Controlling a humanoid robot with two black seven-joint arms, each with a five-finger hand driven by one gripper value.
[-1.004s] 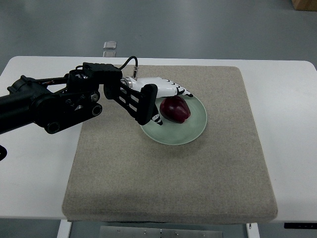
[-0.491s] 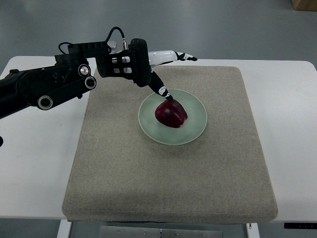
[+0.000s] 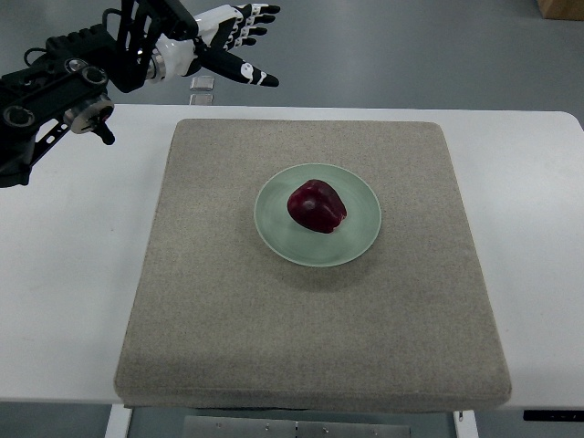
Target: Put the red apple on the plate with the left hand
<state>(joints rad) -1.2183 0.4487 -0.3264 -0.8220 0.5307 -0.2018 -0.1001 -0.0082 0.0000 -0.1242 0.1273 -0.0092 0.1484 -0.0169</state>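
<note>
A dark red apple [image 3: 317, 206] lies on a pale green plate [image 3: 358, 239] in the middle of a grey mat [image 3: 310, 347]. My left hand [image 3: 239, 41] is raised at the top left, beyond the mat's far edge and well apart from the apple. Its white and black fingers [image 3: 248, 73] are spread and hold nothing. Its black arm [image 3: 64, 87] comes in from the left edge. The right arm is out of view.
The mat lies on a white table [image 3: 64, 274]. A small clear block [image 3: 202, 84] sits at the table's far edge, just below my left hand. A cardboard box corner [image 3: 561, 7] shows at the top right, on the floor.
My left hand has let go of the apple, opened, and drawn back up and to the left, away from the plate. The apple stays on the plate.
</note>
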